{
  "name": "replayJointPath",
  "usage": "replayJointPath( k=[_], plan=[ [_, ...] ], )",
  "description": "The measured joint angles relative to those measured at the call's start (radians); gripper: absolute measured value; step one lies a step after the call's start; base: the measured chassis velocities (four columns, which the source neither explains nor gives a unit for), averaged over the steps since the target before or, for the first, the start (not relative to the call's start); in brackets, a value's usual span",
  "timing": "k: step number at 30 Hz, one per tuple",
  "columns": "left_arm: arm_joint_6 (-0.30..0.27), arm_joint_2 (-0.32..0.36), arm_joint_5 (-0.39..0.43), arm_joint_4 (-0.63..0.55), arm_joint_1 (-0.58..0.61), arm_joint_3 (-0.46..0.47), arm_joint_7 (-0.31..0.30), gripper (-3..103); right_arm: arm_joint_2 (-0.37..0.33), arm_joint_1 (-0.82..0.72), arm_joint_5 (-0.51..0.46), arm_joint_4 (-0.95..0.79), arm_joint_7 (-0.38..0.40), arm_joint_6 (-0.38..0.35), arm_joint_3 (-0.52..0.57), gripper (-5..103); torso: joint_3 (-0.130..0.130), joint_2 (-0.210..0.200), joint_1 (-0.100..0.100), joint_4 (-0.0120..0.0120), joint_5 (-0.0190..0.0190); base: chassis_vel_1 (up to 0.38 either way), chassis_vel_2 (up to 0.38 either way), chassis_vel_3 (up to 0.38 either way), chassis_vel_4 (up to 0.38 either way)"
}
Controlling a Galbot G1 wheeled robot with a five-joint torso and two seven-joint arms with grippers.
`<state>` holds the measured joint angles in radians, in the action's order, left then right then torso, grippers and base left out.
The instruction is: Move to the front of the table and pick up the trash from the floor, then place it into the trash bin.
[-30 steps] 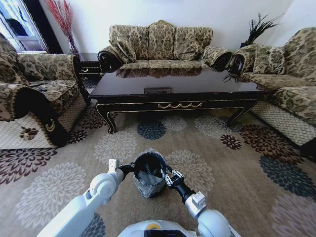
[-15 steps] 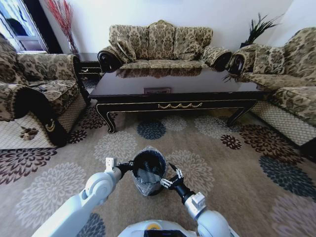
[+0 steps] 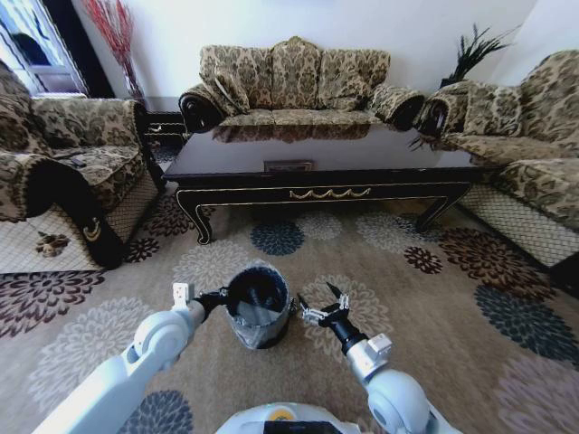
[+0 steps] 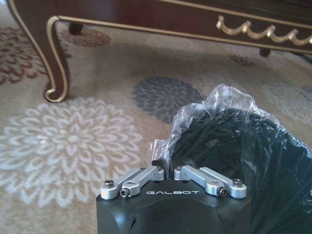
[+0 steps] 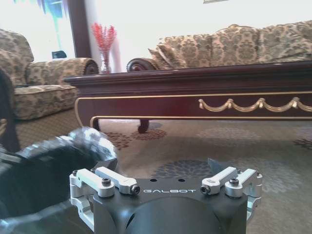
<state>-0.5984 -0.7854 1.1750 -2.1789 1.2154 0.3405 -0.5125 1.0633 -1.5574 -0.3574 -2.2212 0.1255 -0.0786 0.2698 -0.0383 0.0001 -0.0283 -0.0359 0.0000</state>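
The trash bin (image 3: 258, 312), small, round and black with a shiny bag liner, is held up off the floor (image 3: 434, 316) in front of the table (image 3: 362, 149). My left gripper (image 3: 220, 297) is shut on the bin's left rim. In the left wrist view the left gripper (image 4: 165, 168) pinches the crinkled edge of the bag on the trash bin (image 4: 234, 146). My right gripper (image 3: 318, 307) hangs open just right of the bin, holding nothing. The right wrist view has the bin (image 5: 44, 165) beside the open right gripper (image 5: 165, 185). The trash is hidden from view.
A patterned sofa (image 3: 294, 77) stands behind the table, with armchairs at the left (image 3: 63, 154) and right (image 3: 534, 136). The table's curved leg (image 4: 53, 53) and gold-trimmed front (image 5: 195, 105) lie ahead. Open carpet spreads to both sides of the bin.
The bin, held by my left gripper, has shifted left and a little farther from me. My right gripper has drawn away from the bin's rim to the right and stands open.
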Motion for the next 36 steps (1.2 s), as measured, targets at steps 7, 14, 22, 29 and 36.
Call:
replayJointPath(
  k=[7, 14, 22, 29, 36],
  plan=[
    [0.002, 0.032, 0.066, 0.047, 0.029, 0.135, 0.021, 3, 0.049, 0.066, -0.034, 0.112, 0.020, 0.006, 0.014, 100, 0.000, 0.000, 0.000, 0.0003, 0.0000, 0.000, 0.000, 0.000, 0.000],
    [0.004, 0.062, 0.105, 0.146, 0.040, 0.201, 0.071, 3, 0.117, 0.104, -0.020, 0.280, 0.025, 0.035, 0.023, 100, 0.000, 0.000, 0.000, -0.0001, -0.0001, 0.000, 0.000, 0.000, 0.000],
    [0.022, 0.044, 0.104, 0.210, 0.039, 0.220, 0.105, 3, 0.185, 0.155, 0.040, 0.430, 0.018, 0.054, -0.015, 100, 0.000, 0.000, 0.000, 0.0002, -0.0002, 0.000, 0.000, 0.000, 0.000],
    [0.031, 0.053, 0.127, 0.231, 0.024, 0.222, 0.112, 3, 0.217, 0.190, 0.107, 0.543, -0.002, 0.071, -0.048, 100, 0.000, 0.000, 0.000, 0.0000, -0.0001, 0.000, 0.000, 0.000, 0.000],
    [0.100, 0.068, 0.157, 0.238, 0.011, 0.187, 0.118, 3, 0.248, 0.278, 0.168, 0.706, -0.026, 0.104, -0.120, 100, 0.000, 0.000, 0.000, 0.0001, -0.0001, 0.000, 0.000, 0.000, 0.000]
  ],
)
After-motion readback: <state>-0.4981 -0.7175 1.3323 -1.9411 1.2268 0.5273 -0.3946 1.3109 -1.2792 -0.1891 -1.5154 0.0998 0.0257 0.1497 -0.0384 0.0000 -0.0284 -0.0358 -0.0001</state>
